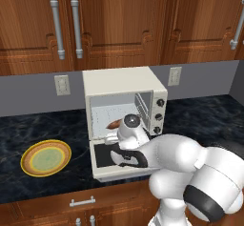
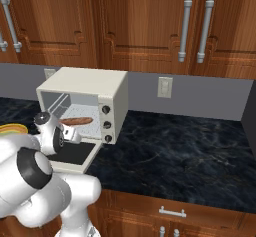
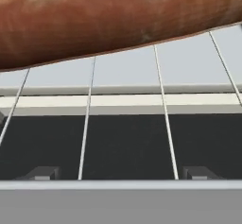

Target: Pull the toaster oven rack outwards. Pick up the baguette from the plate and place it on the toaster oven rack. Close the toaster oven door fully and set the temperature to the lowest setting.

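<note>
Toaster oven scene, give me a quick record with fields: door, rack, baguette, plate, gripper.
door: toaster oven door folded down, open
rack: toaster oven rack with wires over the door glass, seen in the hand view
baguette: baguette lying on the rack, inside the toaster oven
plate: plate on the counter, left of the oven, nothing on it
gripper: gripper open, holding nothing, just in front of the baguette

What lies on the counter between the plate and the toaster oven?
Nothing: in the left base view, only bare dark counter separates the plate from the toaster oven.
</note>
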Available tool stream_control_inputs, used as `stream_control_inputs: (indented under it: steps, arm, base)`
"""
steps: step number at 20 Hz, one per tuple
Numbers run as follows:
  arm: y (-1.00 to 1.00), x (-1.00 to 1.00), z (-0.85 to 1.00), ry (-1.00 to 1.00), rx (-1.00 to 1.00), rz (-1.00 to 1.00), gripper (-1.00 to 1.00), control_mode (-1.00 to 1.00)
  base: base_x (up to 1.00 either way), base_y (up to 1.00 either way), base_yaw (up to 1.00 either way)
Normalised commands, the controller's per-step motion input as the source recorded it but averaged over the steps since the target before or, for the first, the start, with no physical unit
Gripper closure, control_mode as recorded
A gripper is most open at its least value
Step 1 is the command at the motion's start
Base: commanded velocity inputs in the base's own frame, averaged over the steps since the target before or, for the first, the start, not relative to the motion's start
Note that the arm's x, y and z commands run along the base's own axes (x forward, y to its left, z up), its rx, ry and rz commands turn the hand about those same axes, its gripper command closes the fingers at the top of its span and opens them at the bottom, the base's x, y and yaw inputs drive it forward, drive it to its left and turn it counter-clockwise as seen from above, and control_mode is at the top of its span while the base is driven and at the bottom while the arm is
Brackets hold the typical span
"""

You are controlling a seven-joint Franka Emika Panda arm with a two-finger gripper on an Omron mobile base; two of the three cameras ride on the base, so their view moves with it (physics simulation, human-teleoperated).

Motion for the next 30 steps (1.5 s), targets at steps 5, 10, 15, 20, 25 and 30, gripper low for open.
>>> stream_control_inputs:
  steps: [5,10,15,20,25,30]
  arm:
    - [0.00,0.24,-0.09,-0.01,0.00,0.00,-1.00,-1.00]
    - [0.00,0.22,-0.05,-0.03,0.00,0.00,-1.00,-1.00]
    - [0.00,0.22,0.00,-0.07,0.00,0.00,-1.00,-1.00]
    - [0.00,0.24,0.00,-0.10,0.00,0.00,-1.00,-1.00]
    - [0.00,0.29,0.00,-0.10,0.00,0.00,-1.00,-1.00]
    - [0.00,0.31,0.00,-0.09,0.00,0.00,-1.00,-1.00]
  base:
    - [0.00,0.00,0.00]
    - [0.00,0.00,0.00]
    - [0.00,0.00,0.00]
    - [0.00,0.00,0.00]
    - [0.00,0.00,0.00]
    - [0.00,0.00,0.00]
